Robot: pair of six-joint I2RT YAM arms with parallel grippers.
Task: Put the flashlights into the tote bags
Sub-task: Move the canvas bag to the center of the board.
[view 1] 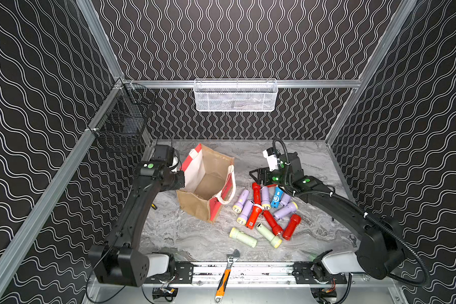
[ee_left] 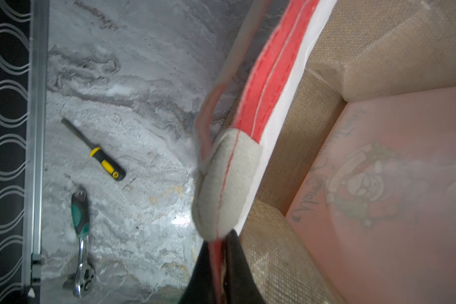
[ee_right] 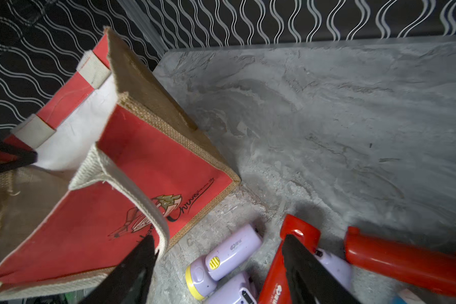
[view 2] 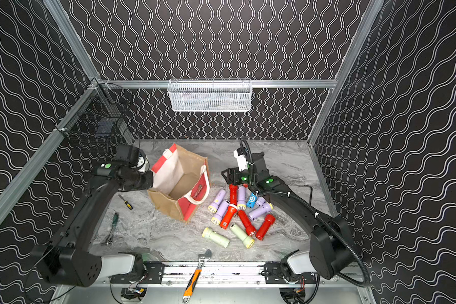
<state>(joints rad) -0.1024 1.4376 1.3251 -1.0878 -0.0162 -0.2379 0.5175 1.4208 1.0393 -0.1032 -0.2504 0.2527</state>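
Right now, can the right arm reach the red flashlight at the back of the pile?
Probably yes: the open right gripper hangs just above the red flashlight, whose butt end lies uncovered.

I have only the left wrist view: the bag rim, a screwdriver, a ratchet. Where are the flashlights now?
Observer: In both top views the flashlights lie clustered on the table beside the tote bag, on its right-arm side.
Operator: And the other arm?
Observer: The right end effector is open over the pile's far end, holding nothing.
Operator: And inside the bag?
Observer: No flashlight shows inside it.
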